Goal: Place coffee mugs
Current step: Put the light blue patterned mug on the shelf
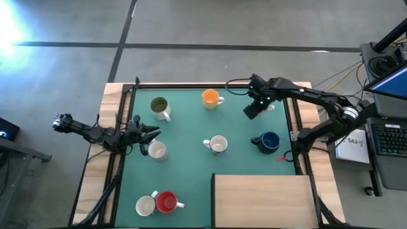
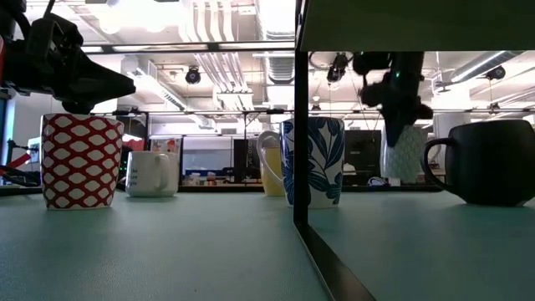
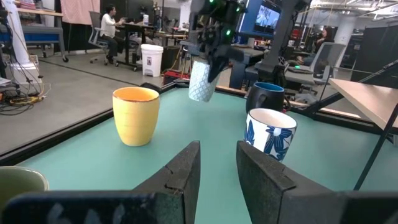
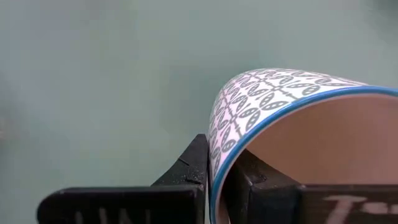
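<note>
- One white mug with a grey-blue lattice pattern (image 4: 280, 106) is pinched by its rim in the right gripper (image 4: 217, 171), lifted above the green mat (image 1: 184, 133) near the far right corner.
- Left gripper (image 1: 145, 132) hovers over the white ceramic mug (image 1: 157, 151) at the left, jaws narrowly parted, holding nothing.

overhead looks straight down; low view level; both share green mat (image 1: 191, 137).

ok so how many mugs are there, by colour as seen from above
white mugs on the table: 3
patterned white mug held in the right pincer: 1
olive-inside mug: 1
orange mug: 1
dark blue mug: 1
red mug: 1
total: 8
</note>
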